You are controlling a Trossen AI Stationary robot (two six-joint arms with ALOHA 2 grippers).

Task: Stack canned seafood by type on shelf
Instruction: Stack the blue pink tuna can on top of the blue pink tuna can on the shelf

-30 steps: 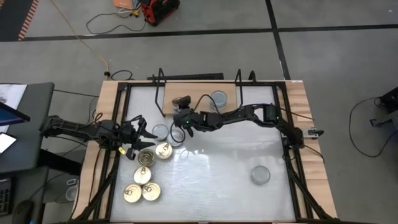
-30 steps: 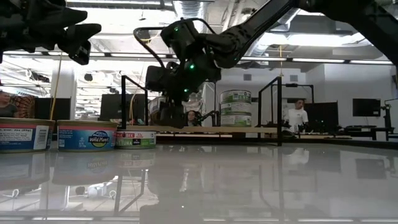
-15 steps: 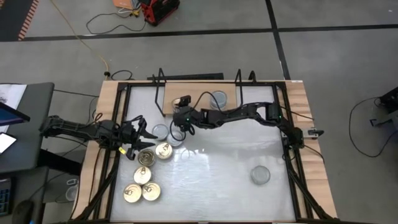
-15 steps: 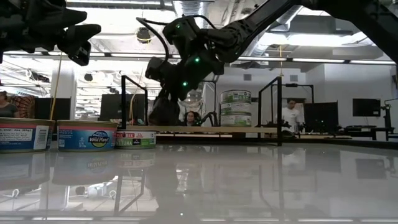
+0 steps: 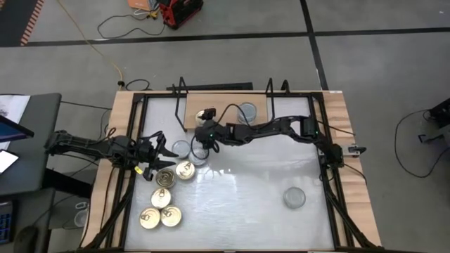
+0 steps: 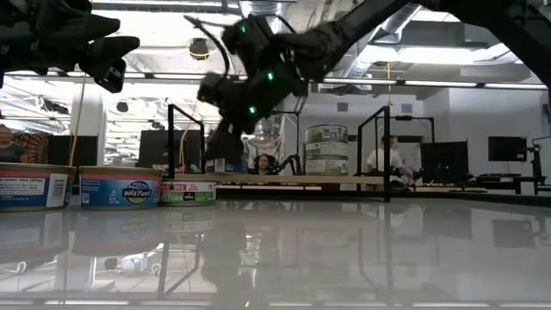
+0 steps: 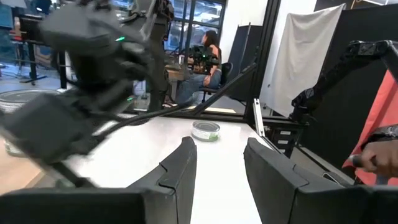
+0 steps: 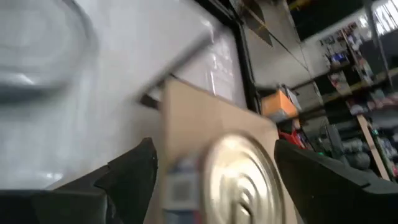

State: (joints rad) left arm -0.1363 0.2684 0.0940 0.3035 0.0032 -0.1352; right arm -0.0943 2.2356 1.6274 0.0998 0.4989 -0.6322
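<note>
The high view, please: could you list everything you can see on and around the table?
shelf: one, light wood in a black wire frame, far edge of the table
gold-lid tin on shelf: one, gold, left part of the shelf
silver-lid stack: one, silver-grey, looks two high, right part of the shelf
gold-lid tins on table: five, gold, clustered near left
silver-lid tins on table: at least two, silver-grey, one near right, one by the left arm
table: one, white with wooden edges
red case: one, on the floor beyond the table
left claw: open, empty, over the table's left side
right claw: open, at the shelf, fingers either side of the gold-lid tin
</note>
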